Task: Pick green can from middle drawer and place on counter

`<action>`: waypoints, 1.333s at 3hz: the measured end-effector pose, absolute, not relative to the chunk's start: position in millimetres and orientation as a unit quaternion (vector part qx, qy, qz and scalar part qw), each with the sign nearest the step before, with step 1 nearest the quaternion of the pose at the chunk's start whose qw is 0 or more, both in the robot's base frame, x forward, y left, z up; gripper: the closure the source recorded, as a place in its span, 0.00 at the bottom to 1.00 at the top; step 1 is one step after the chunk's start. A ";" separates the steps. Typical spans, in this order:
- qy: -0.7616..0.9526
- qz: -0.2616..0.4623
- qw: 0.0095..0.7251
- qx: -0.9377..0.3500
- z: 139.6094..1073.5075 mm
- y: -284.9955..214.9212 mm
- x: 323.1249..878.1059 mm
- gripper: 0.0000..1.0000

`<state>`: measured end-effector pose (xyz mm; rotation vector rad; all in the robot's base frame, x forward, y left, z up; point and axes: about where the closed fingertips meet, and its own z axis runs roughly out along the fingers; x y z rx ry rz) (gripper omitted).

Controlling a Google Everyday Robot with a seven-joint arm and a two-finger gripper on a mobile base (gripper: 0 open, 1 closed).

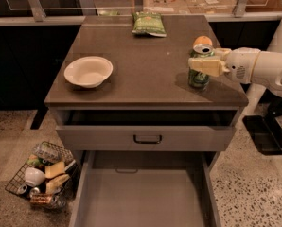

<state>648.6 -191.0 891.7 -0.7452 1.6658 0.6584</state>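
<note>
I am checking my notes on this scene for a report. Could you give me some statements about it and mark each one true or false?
1. The end effector grips the green can at the right side of the counter. True.
2. The orange fruit lies inside the white bowl. False: the fruit sits behind the can; the bowl holds nothing.
3. The middle drawer is pulled open, its floor bare. True.
4. The chip bag lies at the counter's front edge. False: the bag lies near the back edge.
</note>
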 end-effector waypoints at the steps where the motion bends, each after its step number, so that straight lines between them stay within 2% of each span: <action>1: 0.708 0.282 0.565 -0.318 891.7 -188.2 649.0 0.61; 3: 0.706 0.284 0.564 -0.320 891.6 -184.0 649.4 0.13; 4: 0.706 0.285 0.563 -0.322 891.6 -181.2 649.8 0.00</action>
